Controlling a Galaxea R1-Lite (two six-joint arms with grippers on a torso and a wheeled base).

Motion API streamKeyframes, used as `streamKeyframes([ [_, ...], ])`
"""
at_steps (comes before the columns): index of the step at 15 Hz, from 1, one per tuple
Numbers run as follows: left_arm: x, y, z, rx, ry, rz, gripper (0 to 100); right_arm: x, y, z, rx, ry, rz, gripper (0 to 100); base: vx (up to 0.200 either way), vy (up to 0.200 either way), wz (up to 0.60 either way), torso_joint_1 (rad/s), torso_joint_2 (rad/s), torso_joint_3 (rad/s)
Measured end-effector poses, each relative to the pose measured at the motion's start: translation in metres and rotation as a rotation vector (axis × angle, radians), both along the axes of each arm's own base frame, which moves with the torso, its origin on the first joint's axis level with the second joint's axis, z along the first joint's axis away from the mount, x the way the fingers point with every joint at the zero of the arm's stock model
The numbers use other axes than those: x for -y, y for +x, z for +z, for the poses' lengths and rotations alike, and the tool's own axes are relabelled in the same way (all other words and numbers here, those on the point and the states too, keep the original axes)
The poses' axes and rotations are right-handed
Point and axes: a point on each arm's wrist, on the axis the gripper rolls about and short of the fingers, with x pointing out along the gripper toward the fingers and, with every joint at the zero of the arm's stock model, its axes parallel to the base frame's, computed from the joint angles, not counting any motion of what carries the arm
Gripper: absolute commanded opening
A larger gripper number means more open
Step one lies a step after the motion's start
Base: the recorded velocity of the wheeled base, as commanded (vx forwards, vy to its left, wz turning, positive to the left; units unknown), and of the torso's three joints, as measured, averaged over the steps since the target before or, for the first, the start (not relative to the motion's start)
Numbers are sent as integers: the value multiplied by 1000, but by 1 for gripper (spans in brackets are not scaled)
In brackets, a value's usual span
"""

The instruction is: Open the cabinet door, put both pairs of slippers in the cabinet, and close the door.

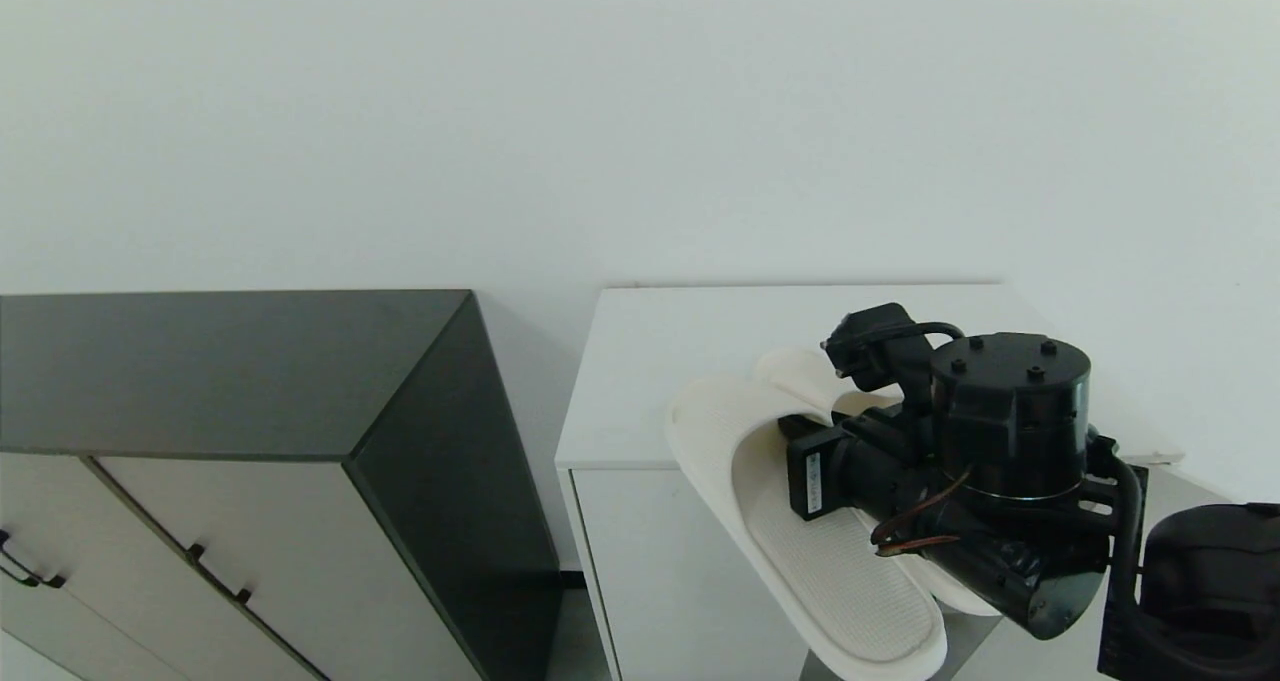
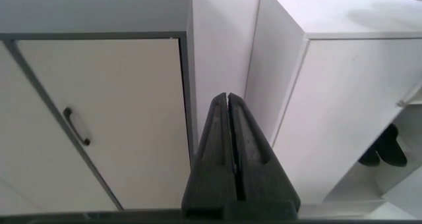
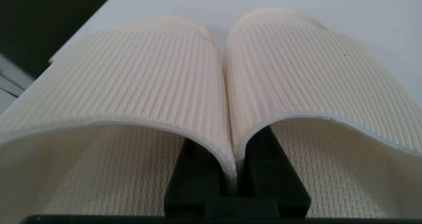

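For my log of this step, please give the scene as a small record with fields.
Right end effector: shut on cream slippers, by the white cabinet top
Left end effector: shut, empty, before the gap between cabinets
Dark-topped cabinet: handled doors shut
Dark slippers: low, beside the white cabinet

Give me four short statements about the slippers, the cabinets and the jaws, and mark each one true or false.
1. The right arm's jaws are shut on a pair of cream slippers. True.
2. The left arm's jaws are wide open. False: they are shut, with nothing between them.
3. The cabinet on the left has a white top. False: its top is dark; the white cabinet stands to its right.
4. A dark pair of slippers lies low down at the white cabinet. True.
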Motion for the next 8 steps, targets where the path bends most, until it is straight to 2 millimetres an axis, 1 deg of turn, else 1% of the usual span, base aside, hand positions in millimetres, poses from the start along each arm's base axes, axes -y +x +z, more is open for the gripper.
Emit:
streamKeyframes([
  [5,0,0,0,0,0,0,0,-1,-3,-3,-6,-13,10,0,-200,0,0,0,1,2],
  [8,0,0,0,0,0,0,0,-1,-4,-6,-11,-20,13,0,0,0,0,0,0,0],
])
